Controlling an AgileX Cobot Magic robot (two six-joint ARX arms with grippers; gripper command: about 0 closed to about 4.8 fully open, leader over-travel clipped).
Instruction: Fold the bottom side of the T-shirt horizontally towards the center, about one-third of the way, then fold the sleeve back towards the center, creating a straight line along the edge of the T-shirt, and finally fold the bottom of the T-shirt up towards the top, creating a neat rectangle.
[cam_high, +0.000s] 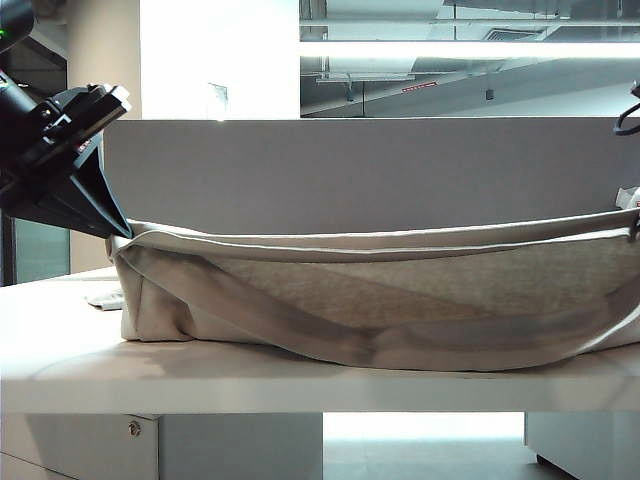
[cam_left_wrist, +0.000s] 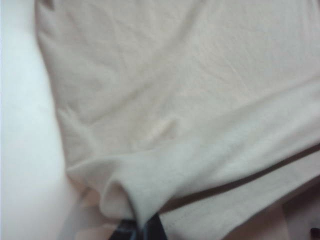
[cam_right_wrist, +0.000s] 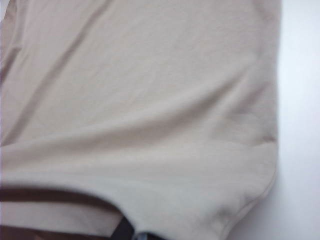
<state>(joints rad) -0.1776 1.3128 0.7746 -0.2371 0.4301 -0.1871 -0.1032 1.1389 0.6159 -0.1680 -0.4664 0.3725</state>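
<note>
Exterior view shows the beige-cream knit T-shirt (cam_high: 400, 300) lifted along one long edge above the white table (cam_high: 300, 385), its lower folds sagging onto the tabletop in front of a grey fabric-covered divider panel (cam_high: 360, 175). The raised edge, a long hem (cam_high: 380, 248) with a pale line of stitching, stretches nearly level from one side of the view to the other. At the left end, the left gripper (cam_high: 122, 230) comes down as a black wedge, its tips clenched on the corner of the cloth. At the right end the cloth rises to the frame's edge, where only a sliver of the right arm shows.

Left wrist view is filled with soft beige fabric, bunched into a fold where the dark fingertips (cam_left_wrist: 145, 231) pinch it; white table lies beside the cloth.

Right wrist view shows the right gripper (cam_right_wrist: 131, 232) as a dark bit at the frame's edge, closed tight on the shirt's edge, with a stitched hem curving nearby and white table beyond.
</note>
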